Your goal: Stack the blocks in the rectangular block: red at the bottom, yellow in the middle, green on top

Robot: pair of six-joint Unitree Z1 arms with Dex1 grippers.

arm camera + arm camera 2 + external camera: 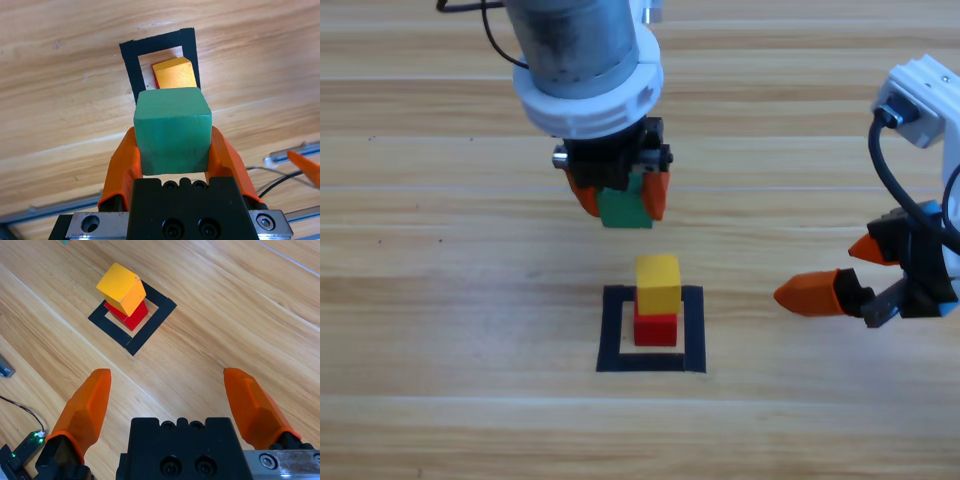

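Two cubes already stand inside the black tape square (pixel 651 329) at the near middle of the wooden table (pixel 440 300): the red cube (pixel 656 328) rests on the wood within the outline, and the yellow cube (pixel 658 283) sits directly on top of it. In the right wrist view you can see the yellow cube (pixel 121 288) turned slightly out of line with the red cube (pixel 128 316) beneath it, so its corners overhang a little.

Your left gripper (pixel 619 196) hangs over the table just beyond the far edge of the tape square, clear of the stack. Its two orange jaws are closed against opposite sides of the green cube (pixel 625 207), which is lifted off the table. In the left wrist view the green cube (pixel 172 130) fills the gap between the jaws of the left gripper (pixel 173 160), with the tape square (pixel 131 67) and the yellow cube (pixel 175 73) visible past it.

Your right gripper (pixel 842 270) waits at the right edge, well apart from the stack, pointing left toward it. Its jaws are spread wide and hold nothing, as the right gripper (pixel 167 397) shows in its own wrist view.
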